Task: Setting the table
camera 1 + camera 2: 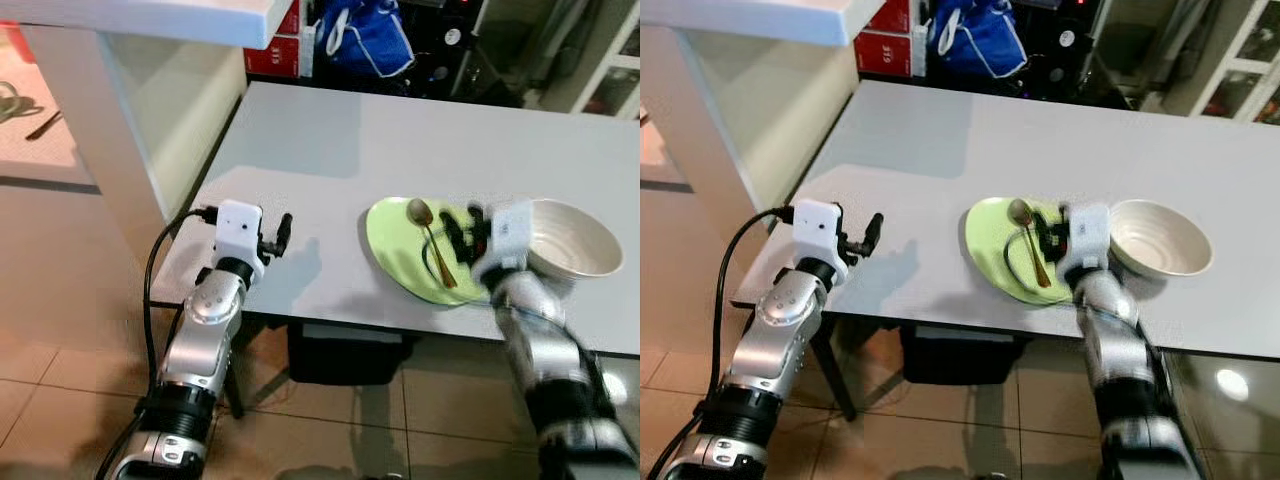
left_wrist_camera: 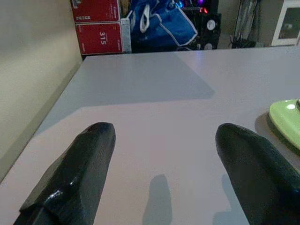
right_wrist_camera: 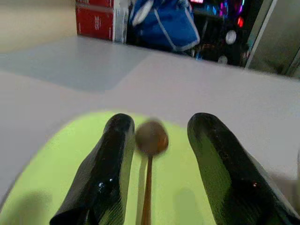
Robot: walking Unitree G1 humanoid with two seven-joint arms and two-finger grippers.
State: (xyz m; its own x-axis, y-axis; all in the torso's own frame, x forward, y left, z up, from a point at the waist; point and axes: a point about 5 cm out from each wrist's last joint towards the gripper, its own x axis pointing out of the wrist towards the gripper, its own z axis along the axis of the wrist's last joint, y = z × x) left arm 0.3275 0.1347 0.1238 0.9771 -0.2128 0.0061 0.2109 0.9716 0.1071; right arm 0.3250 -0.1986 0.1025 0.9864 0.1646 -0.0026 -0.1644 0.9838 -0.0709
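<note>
Spoon (image 1: 430,240): lies on the green plate (image 1: 400,255), bowl end toward the far side, handle running back toward the near edge of the counter (image 1: 330,150).
Green plate: sits near the counter's near edge, right of centre, its rim just beside the white bowl (image 1: 575,240) on its right.
Right pincer (image 3: 154,154): hangs low over the plate with its two black fingers parted, one on either side of the spoon's handle; it has hold of nothing (whether the tips touch the plate cannot be told).
Left pincer (image 2: 164,173): hovers over bare counter at the near left corner, fingers wide apart and empty, the plate's edge well off to its right.
Done so far: plate, bowl and spoon are all on the counter, grouped at one place.
Left to do: judging by the straddling fingers, the spoon looks due to be gripped and laid beside the plate or by the bowl; no cup, fork or second setting is on the counter.
</note>
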